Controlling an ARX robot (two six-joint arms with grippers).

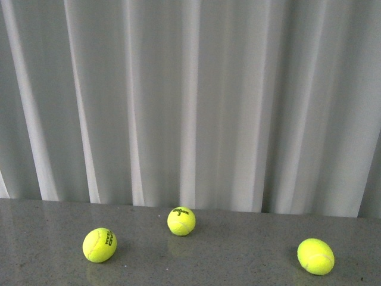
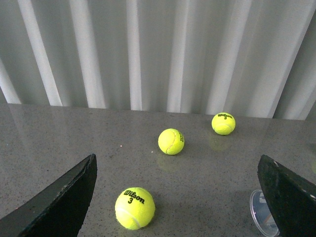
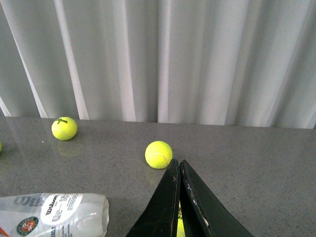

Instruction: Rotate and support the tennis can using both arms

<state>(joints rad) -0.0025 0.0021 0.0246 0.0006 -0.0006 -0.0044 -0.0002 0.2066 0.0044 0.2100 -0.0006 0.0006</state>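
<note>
The tennis can [image 3: 54,215] lies on its side on the grey table, clear plastic with a white Wilson label, beside my right gripper [image 3: 178,163]. That gripper is shut, its black fingers pressed together, with a yellow ball [image 3: 158,154] just past the tips. My left gripper [image 2: 177,160] is open wide. One round clear end of the can [image 2: 260,217] shows partly hidden behind one of its fingers [image 2: 289,197]. A Wilson 3 ball [image 2: 135,208] lies between the open fingers. Neither arm shows in the front view.
Three yellow balls lie on the grey table [image 1: 238,262] in the front view: one left [image 1: 99,245], one middle [image 1: 181,221], one right [image 1: 315,256]. A white pleated curtain [image 1: 190,101] hangs close behind the table's far edge. A yellow sliver [image 3: 178,228] shows beneath the shut fingers.
</note>
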